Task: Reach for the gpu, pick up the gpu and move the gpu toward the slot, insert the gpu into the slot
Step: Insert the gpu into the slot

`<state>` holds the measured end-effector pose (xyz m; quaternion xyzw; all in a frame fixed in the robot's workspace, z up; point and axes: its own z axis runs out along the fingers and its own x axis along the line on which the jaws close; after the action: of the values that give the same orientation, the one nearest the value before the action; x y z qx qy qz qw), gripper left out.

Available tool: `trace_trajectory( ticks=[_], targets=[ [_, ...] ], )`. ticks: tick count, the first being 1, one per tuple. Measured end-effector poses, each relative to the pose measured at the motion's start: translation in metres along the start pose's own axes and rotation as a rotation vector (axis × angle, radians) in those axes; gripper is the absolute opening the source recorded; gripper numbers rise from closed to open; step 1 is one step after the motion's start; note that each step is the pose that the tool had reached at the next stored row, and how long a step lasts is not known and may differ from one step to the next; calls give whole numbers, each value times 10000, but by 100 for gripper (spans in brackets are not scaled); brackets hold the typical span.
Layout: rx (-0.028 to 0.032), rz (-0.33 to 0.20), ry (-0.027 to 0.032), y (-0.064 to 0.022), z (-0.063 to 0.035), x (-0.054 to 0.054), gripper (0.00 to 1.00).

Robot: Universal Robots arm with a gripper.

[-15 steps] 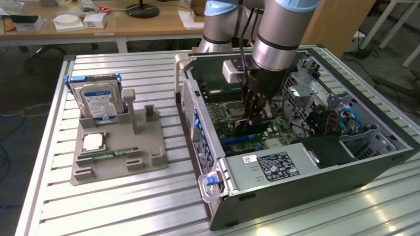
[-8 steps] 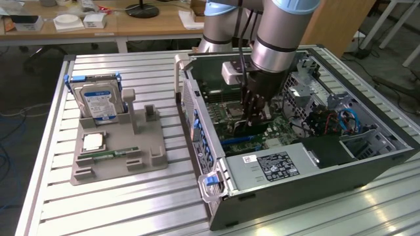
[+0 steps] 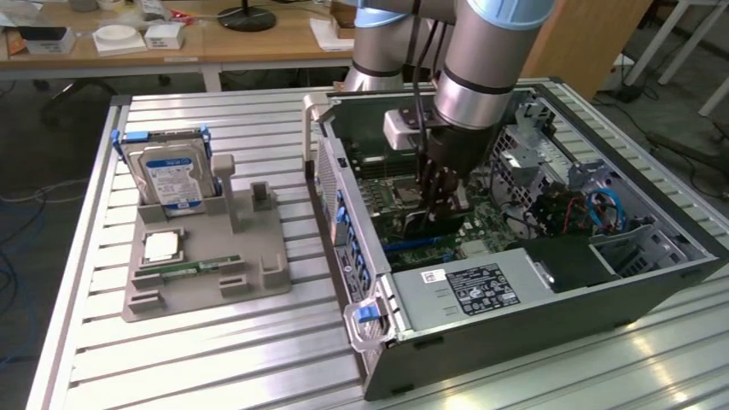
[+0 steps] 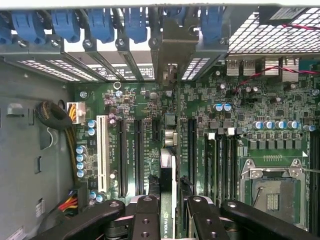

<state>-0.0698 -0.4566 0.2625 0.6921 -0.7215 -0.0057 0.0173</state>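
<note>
I see the gpu (image 4: pixel 168 172) edge-on, a thin dark card with a pale strip and a green logo. My gripper (image 4: pixel 169 199) pinches it between black fingers (image 4: pixel 148 210), low inside the case (image 3: pixel 547 316) over the motherboard (image 4: pixel 250 110). Whether it is seated in the blue slot (image 3: pixel 416 247) I cannot tell. The case lies open on a slatted metal table (image 3: pixel 228 359), with wooden desks (image 3: pixel 262 47) behind. Black slots (image 4: pixel 121 155) flank the card closely, the power supply (image 3: pixel 479 286) sits near, and blue latches (image 4: pixel 100 22) line the rear wall.
</note>
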Motion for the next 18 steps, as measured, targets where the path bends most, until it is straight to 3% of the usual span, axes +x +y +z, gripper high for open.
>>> trace_trajectory(
  ticks=[18],
  targets=[
    [-1, -1, -4, 18, 53, -1, 26]
  ],
)
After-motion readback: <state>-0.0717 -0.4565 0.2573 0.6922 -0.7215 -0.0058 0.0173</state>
